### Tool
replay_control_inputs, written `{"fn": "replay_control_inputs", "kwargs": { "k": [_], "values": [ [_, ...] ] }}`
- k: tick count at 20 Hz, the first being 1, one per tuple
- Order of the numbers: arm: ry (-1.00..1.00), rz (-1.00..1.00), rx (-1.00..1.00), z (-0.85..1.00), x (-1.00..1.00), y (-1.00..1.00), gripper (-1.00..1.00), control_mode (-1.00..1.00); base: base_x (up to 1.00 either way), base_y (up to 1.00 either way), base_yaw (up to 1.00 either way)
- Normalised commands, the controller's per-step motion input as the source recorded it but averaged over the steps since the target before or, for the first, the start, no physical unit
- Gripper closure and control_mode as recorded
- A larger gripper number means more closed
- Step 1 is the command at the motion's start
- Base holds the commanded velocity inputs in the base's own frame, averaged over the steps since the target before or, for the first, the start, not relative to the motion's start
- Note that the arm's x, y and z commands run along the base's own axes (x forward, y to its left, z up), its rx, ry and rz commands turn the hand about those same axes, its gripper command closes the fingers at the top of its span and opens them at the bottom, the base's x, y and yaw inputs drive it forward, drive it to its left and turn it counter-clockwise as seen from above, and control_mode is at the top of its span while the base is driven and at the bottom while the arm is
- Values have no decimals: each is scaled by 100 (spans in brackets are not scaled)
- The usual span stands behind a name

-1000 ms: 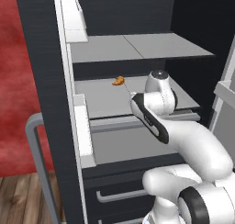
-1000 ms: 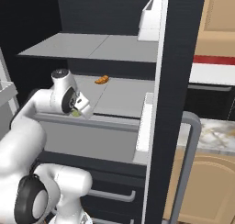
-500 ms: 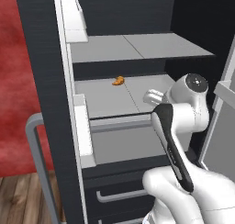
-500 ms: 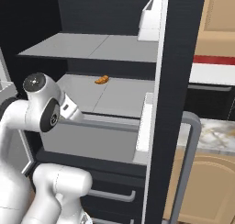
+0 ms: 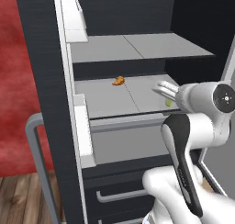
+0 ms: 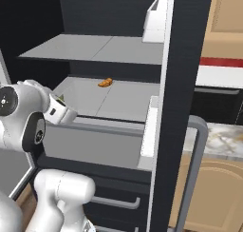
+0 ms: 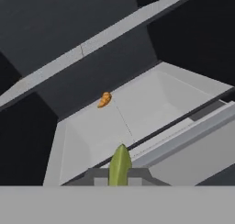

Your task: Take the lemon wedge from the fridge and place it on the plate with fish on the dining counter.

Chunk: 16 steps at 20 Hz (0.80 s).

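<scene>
Yellow-green lemon wedge [image 7: 120, 165] (pinched in the jaws) points along them.

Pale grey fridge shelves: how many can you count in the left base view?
2: the upper pale grey shelf, and the lower shelf bearing a small orange curved item. More may be hidden.

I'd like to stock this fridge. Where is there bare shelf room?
The upper shelf is bare from the white door bin to its right edge. The lower shelf is bare except for the small orange item at the back; its right front is crowded by the fingers holding the lemon wedge.
</scene>
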Motion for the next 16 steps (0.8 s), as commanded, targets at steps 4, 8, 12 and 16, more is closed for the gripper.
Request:
{"fn": "replay_control_inputs", "kwargs": {
  "k": [4, 8, 12, 16],
  "values": [
    [2, -1, 0, 4, 0, 0, 100, -100, 0, 0, 0],
    [4, 2, 0, -7, -94, -28, 100, -100, 0, 0, 0],
    [0, 0, 0, 0, 0, 0, 100, 100, -100, -33, 22],
    [0, 0, 0, 0, 0, 0, 100, 100, -100, -12, 43]
  ]
}}
